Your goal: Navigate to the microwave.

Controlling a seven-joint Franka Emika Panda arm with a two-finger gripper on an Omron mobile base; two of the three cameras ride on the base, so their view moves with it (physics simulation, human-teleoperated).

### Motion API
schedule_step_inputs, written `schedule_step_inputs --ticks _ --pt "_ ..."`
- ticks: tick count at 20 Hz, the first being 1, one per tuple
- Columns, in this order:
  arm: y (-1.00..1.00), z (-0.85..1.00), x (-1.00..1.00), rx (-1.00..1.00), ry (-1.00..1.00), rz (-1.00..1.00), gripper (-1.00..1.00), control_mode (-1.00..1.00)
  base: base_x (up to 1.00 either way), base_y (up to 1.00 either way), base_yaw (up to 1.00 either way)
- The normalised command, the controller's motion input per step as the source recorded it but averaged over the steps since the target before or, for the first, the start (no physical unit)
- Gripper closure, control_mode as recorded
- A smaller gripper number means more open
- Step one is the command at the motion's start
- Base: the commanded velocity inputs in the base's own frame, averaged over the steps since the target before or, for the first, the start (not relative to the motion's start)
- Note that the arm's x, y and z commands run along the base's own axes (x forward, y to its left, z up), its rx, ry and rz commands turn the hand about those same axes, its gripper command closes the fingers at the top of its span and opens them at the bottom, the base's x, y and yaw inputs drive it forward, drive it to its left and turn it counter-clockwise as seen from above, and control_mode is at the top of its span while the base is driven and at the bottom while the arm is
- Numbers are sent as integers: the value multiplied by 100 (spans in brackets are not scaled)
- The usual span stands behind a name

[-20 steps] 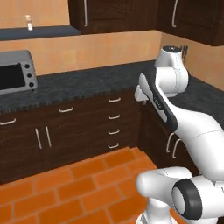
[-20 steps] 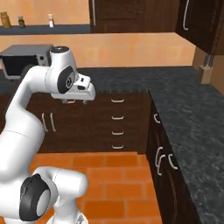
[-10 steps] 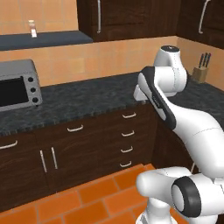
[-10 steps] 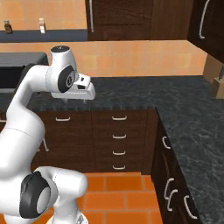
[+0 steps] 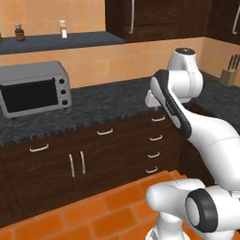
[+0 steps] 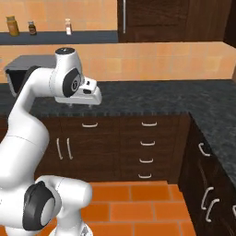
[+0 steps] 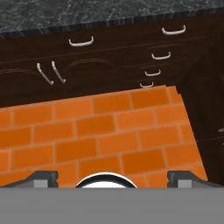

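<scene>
The microwave is on the counter at the left. My gripper point(image 7: 113, 178) hangs over the orange tiled floor, pointing down, and its two dark fingertips point(image 7: 42, 176) stand wide apart with nothing between them, so it is open. The hand point(image 6: 87, 93) is held at counter height in front of the dark lower cabinets, and the left base view has the gripper point(image 5: 151, 104) just before the counter edge.
A small silver countertop box with round knobs point(image 5: 35, 88) stands on the dark speckled counter point(image 5: 108, 104) at the left. Small bottles point(image 6: 12, 25) line a shelf above. A drawer stack point(image 6: 146, 150) sits near the corner, a knife block point(image 5: 229, 75) far right. Orange floor point(image 7: 109, 127) lies below.
Both base views have shifted as the base moved: the silver box and the drawers sit further right and larger in the picture. The arm keeps its pose and the gripper stays open.
</scene>
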Motion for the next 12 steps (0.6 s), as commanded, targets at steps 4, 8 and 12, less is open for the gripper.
schedule_step_inputs --ticks 4,8,12 --pt "0 0 0 0 0 0 -100 100 0 100 0" --pt "0 0 0 0 0 0 -100 100 0 100 0" --pt "0 0 0 0 0 0 -100 100 0 100 0"
